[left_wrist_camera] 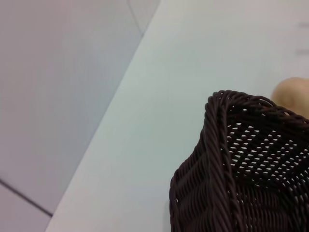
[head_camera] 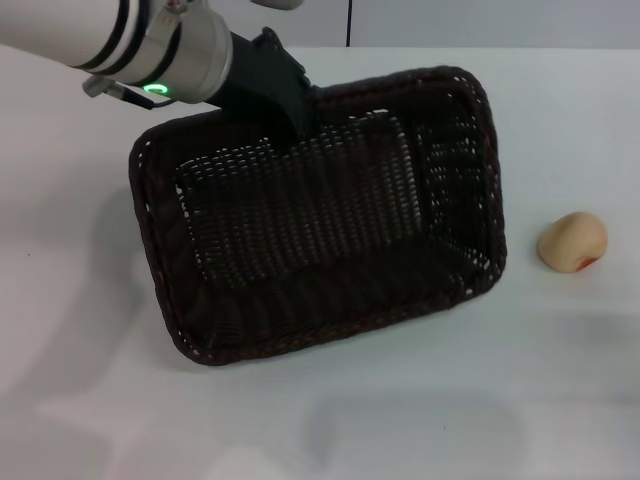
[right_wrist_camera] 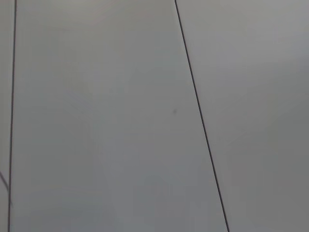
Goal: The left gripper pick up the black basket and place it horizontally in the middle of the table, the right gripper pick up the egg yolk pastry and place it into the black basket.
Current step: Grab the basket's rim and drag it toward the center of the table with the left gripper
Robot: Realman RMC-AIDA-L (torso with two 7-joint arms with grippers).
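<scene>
Here, black left gripper (head_camera: 297, 112) clamps the far rim of the dark woven wicker basket (head_camera: 320, 215).
Small tan domed pastry (head_camera: 572, 241) lies apart off its right edge on white table (head_camera: 80, 380).

Lab-like test setup: bare white table (head_camera: 80, 330), plain grey panelled wall (right_wrist_camera: 96, 121).

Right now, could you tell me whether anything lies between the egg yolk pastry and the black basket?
Nothing visible does: only bare table separates the egg yolk pastry from the black basket, which the left claw holds at its far rim.
</scene>
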